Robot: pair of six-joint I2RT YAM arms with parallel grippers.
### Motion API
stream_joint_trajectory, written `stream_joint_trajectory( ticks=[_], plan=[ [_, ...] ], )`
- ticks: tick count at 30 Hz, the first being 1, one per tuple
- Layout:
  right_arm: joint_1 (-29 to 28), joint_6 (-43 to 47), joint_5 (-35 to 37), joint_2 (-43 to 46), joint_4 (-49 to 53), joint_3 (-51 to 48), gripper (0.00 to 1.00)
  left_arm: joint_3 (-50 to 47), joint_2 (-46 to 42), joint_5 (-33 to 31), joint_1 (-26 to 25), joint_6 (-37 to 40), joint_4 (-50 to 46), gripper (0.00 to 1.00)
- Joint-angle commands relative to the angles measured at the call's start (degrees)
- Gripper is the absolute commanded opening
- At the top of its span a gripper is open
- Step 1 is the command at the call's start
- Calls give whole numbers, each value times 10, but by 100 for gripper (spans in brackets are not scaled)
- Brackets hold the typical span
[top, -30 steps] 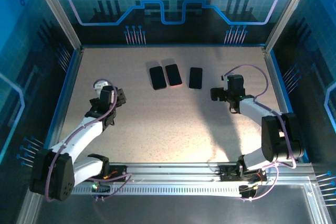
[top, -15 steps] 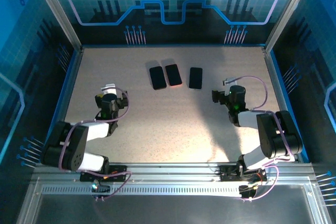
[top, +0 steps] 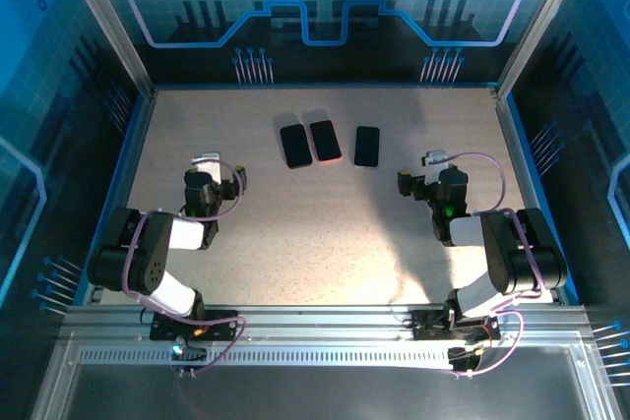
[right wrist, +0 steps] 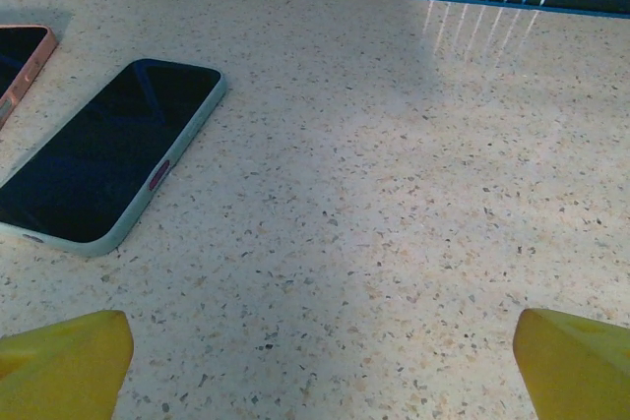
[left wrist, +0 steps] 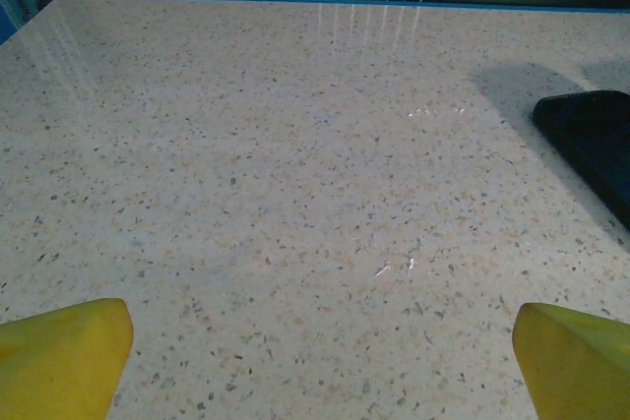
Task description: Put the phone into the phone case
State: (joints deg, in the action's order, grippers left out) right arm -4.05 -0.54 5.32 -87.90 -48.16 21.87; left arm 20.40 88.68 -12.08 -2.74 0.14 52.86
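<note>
Three dark flat slabs lie side by side at the far middle of the table: a black one [top: 295, 146], one with a pink rim [top: 325, 141] and one with a pale green rim [top: 366, 146]. I cannot tell which is the phone and which the case. The right wrist view has the green-rimmed slab [right wrist: 108, 159] at the left, dark face up, and the pink rim [right wrist: 22, 58] beyond it. The black slab [left wrist: 594, 140] sits at the right edge of the left wrist view. My left gripper [top: 219, 184] [left wrist: 315, 361] and right gripper [top: 418, 184] [right wrist: 315, 366] are open, low over bare table, holding nothing.
The speckled table [top: 315, 233] is boxed in by a blue raised rim and glass walls [top: 108, 56]. Both arms are folded back close to their bases at the near edge. Bare tabletop lies between the two grippers and the slabs.
The left arm has folded back toward its base. The right gripper stayed about where it was; the left forearm swung in close. The slabs have not moved.
</note>
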Motion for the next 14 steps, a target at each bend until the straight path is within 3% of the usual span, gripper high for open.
stream_joint_trajectory(
  ticks=[1,14],
  plan=[
    [2,10,-5,-3,-29,10,100,12,4,21,8,-1,12,99],
    [8,9,-23,-4,-25,11,100,11,4,18,10,-3,13,99]
  ],
)
